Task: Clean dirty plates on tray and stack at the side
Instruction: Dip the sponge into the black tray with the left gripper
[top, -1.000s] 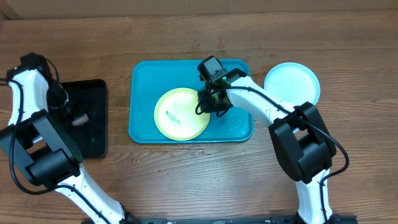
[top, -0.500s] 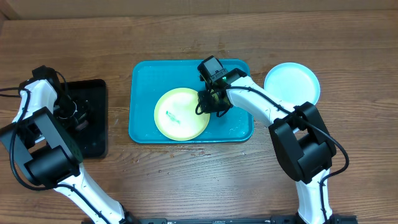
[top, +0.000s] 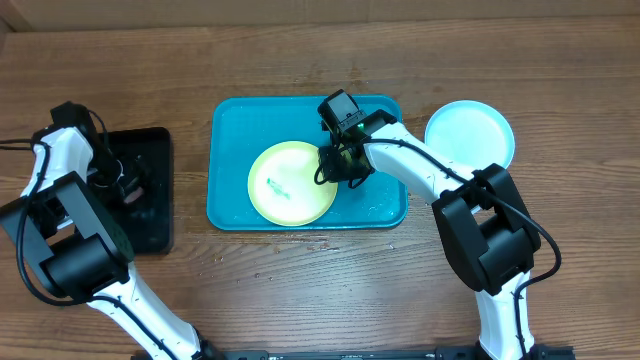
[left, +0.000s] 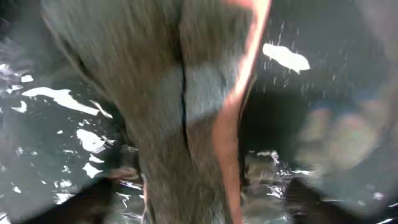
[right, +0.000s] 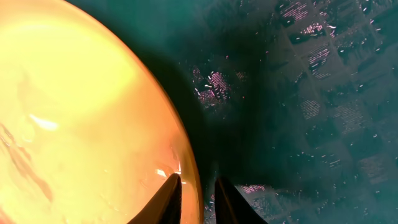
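Wood-grain counter, overhead: a round yellow-green plate lies on the rimmed teal tray, its right edge pinched by the right end effector; a light blue plate sits beside the tray, and the left end effector is over a black tray. Left wrist: all blur, its opening impossible to tell. Right wrist: narrow-set fingers straddle the plate's glossy rim.

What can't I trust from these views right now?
Left wrist view: blurred; the grey-pink thing filling it is unidentifiable.
Overhead: left hand over the black tray, too small to tell open or shut.
Right wrist view: yellow plate cut off by the frame's edges; its smear at the left edge.
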